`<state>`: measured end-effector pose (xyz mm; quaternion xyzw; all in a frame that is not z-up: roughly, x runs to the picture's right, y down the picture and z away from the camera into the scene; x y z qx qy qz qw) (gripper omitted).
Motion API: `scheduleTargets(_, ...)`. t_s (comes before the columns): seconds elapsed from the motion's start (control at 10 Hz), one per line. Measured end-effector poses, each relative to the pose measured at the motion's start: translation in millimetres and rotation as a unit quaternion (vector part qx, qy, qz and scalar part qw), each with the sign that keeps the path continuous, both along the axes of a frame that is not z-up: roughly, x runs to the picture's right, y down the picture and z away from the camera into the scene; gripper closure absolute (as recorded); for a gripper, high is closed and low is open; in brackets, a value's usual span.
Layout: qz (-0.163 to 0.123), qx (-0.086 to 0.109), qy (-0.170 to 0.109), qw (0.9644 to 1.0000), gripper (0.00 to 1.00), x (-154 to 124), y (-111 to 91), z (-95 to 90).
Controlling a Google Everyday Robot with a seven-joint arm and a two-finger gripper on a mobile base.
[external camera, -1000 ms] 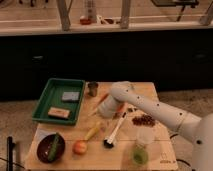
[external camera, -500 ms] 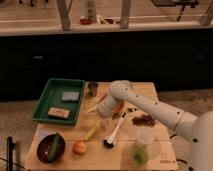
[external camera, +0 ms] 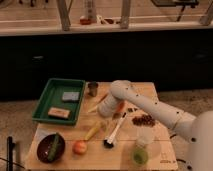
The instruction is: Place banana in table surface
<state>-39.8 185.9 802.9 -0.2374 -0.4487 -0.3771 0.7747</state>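
- The banana lies flat on the table surface, near the middle and a bit toward the front edge; nothing is pinching it.
- The gripper hangs at the end of the white arm, which reaches in from 4 o'clock. Jaws spread wide and empty, as far as can be judged; the wrist hides most of them.
- Key relation: the banana sits at approx 7–8 o'clock from the gripper, just beside it. Contact can't be told.
- Banana's long axis runs roughly 1 to 7 o'clock on the table, upper end toward the gripper.
- Judgement: fruit already rests on the wood, so the place looks done or nearly so; the likely next move is a lift clear, up and back toward 4 o'clock.
- Crowding near the gripper: a black-headed brush at 5 o'clock, an orange carrot-like item at 2 o'clock, partly behind the wrist.
- Further off: the green tray at 10 o'clock, the metal cup at 11, the dark bowl and the round orange fruit toward 7–8.
- Open room: straight up. Sideways is tight.
- Table's front edge lies well apart from the banana; roll-off risk looks low.
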Motion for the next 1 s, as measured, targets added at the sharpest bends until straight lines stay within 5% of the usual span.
scheduleTargets(1.0,-0.008,-0.015,-0.009,0.9998,0.2,1.2,3.0,1.4)
